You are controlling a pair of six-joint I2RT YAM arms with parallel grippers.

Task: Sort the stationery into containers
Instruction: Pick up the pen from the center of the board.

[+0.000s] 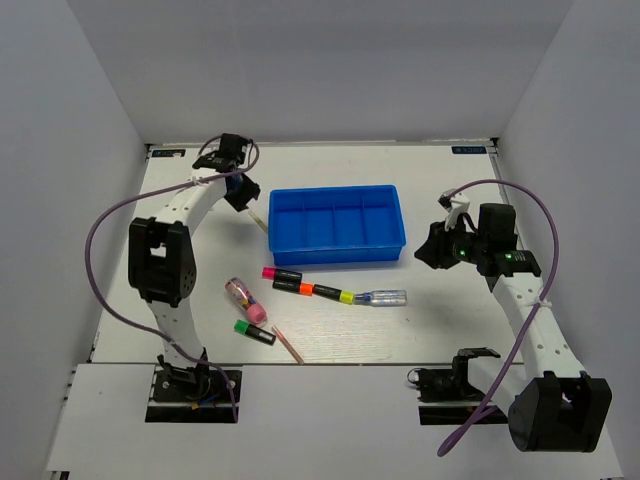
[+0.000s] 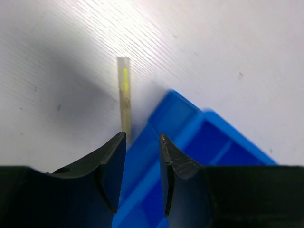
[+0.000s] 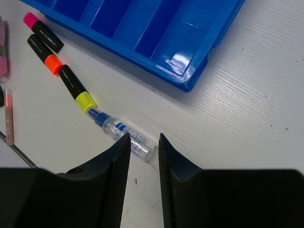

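A thin pale stick [image 1: 287,343] lies closest to the near edge of the surface [image 1: 450,330], left of the middle. A green highlighter [image 1: 254,332] lies just beside it on the left. A pink marker [image 1: 245,299] is a little farther back.

Next come three highlighters in a slanted row. The pink highlighter [image 1: 282,274] is on the left. The orange highlighter [image 1: 297,287] is next to it. The yellow highlighter [image 1: 333,293] is on the right. The clear pen [image 1: 382,298] lies at the right end of the row, and its tip is at the yellow cap.

The right gripper [image 3: 142,140] hangs behind and to the right of the pen's far end, toward the right edge. Its fingers [image 3: 121,152] are a small way apart and hold nothing. From above, the gripper [image 1: 432,250] and the pen are apart.

The blue tray [image 1: 337,260] sits flat in the middle of the surface, behind the row. It has four boxes side by side.

The left gripper [image 2: 142,137] is by the tray's left end, toward the far left corner. Its fingers [image 2: 116,161] are also a small way apart and hold nothing. They hang just left of the tray's corner [image 2: 178,102].

A second stick [image 2: 125,95] lies on the surface just past the left finger. It has a small yellow-green mark. From above it runs along the tray's left end [image 1: 258,217]. I cannot tell if it touches the tray.
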